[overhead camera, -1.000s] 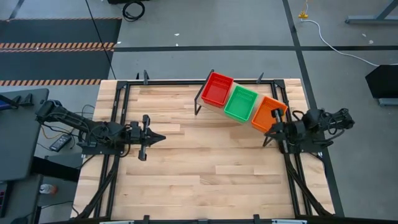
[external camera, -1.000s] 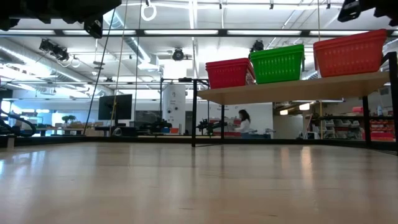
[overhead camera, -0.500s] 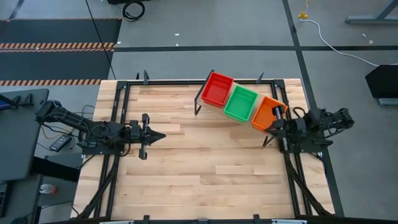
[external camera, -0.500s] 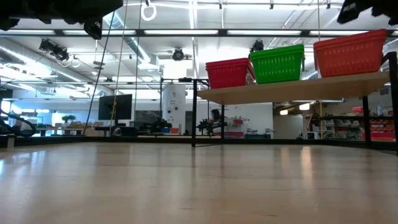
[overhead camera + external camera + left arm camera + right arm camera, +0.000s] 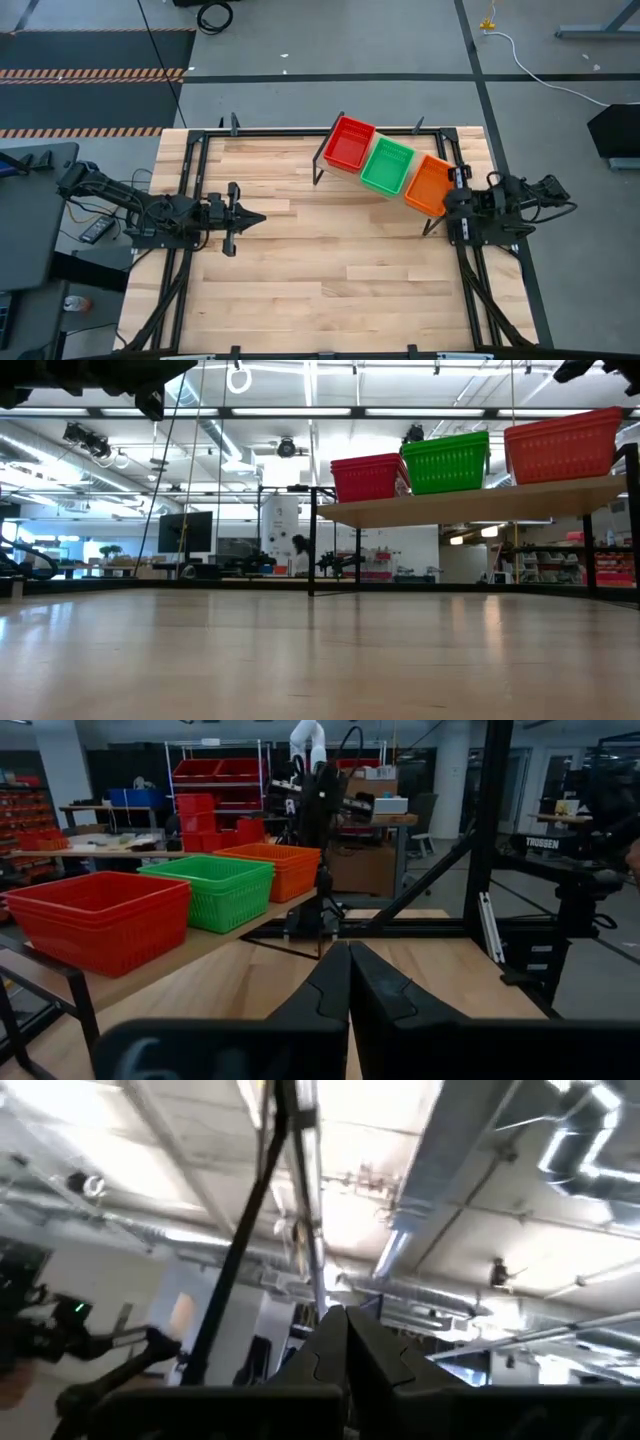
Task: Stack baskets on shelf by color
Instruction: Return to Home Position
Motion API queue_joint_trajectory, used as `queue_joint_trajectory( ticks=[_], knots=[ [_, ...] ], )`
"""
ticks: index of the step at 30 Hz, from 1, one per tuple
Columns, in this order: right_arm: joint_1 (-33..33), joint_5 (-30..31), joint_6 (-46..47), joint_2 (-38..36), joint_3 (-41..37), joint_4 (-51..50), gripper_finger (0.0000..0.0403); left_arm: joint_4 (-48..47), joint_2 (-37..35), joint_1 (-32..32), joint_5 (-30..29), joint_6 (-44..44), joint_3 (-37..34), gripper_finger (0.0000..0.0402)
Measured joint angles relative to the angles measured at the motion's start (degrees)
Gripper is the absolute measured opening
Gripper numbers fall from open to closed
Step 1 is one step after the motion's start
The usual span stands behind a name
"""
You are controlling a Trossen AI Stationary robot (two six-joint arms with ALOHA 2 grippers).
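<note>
The shelf (image 5: pixel 470 500) carries the red baskets (image 5: pixel 349 142), green baskets (image 5: pixel 386 166) and orange baskets (image 5: pixel 428 186) in one row. A person (image 5: pixel 299 555) stands far behind the table (image 5: pixel 300 270). The right gripper (image 5: pixel 337 1315) is beside the orange stack, aimed at the ceiling, with its jaws together and holding nothing. The left gripper (image 5: pixel 258 219) is over the table's left side, pointing level, also shut and empty.

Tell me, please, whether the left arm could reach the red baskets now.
Probably yes: only open table lies between the left gripper and the red baskets, which sit at the end of the shelf nearest it.
</note>
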Motion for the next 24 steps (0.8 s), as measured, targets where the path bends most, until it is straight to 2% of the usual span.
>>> queue_joint_trajectory(
  ticks=[3,12,15,20,24],
  knots=[
    [0.00,-1.28,-0.17,0.04,-1.04,-0.73,0.0007,0.36,0.00,0.00,0.00,0.01,0.00,0.0004],
    [-0.07,0.01,3.08,0.04,-3.23,0.99,0.0007,1.13,0.00,0.00,0.01,0.54,0.00,0.0005],
    [-0.07,4.20,5.52,0.07,-3.23,0.62,0.0008,0.56,0.00,-0.04,0.02,1.50,0.00,0.0007],
    [-0.07,15.65,6.56,0.07,-3.23,0.69,0.0009,-0.22,0.00,-0.04,-0.20,1.56,0.00,0.0013],
    [-0.07,17.56,6.33,0.07,-3.23,0.66,0.0009,-0.40,0.00,0.00,-2.65,1.92,0.00,0.0009]
  ],
)
